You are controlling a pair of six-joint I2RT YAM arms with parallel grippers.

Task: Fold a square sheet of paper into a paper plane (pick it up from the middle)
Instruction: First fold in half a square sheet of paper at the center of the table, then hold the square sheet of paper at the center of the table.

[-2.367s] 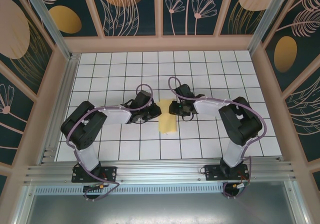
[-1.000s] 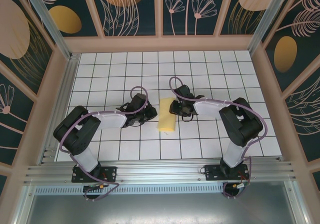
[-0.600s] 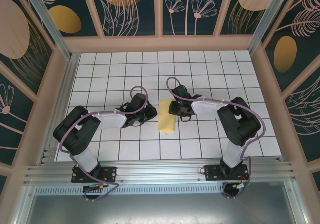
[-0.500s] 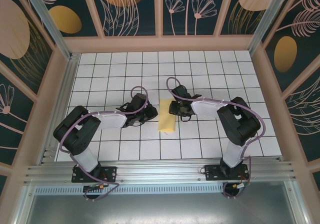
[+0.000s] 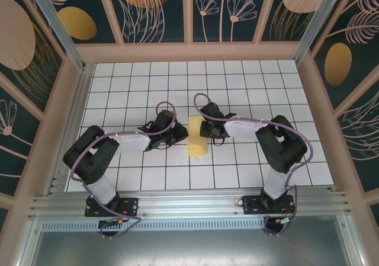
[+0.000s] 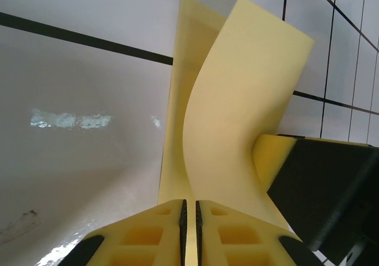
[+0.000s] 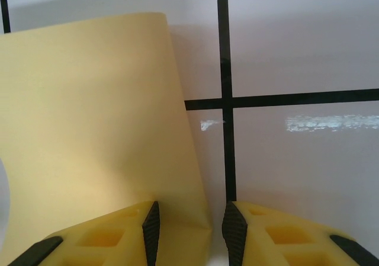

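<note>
The sheet of paper [image 5: 198,137] lies on the white gridded desk [image 5: 237,76], between the two arms, already doubled into a narrow strip. The left tool [image 6: 189,210] is not clamped on the paper. Its jaws are almost together and one layer lies beyond the tips, bowed and lifted off the layer beneath. The right tool [image 7: 190,215] is parted, with the paper's edge and corner lying in the gap and nothing pinched as far as can be seen.

Risks, as judged:
- The lifted layer is curved, not flat. If it is pressed down like this, a crooked crease could be set off the centre line.
- The lower layer is not seen pinned. Once the left tool is clamped on the paper, a sideways pull could drag the whole strip across the glossy desk, or tear the thin paper at the clamp.
- If the right tool is closed where it stands, only a corner would be caught, and it could be crumpled or slipped out.
- The tools are set close across the strip, so a bump could follow from a small inward move.
- It cannot be told whether one or both layers would be caught by the left tool.
</note>
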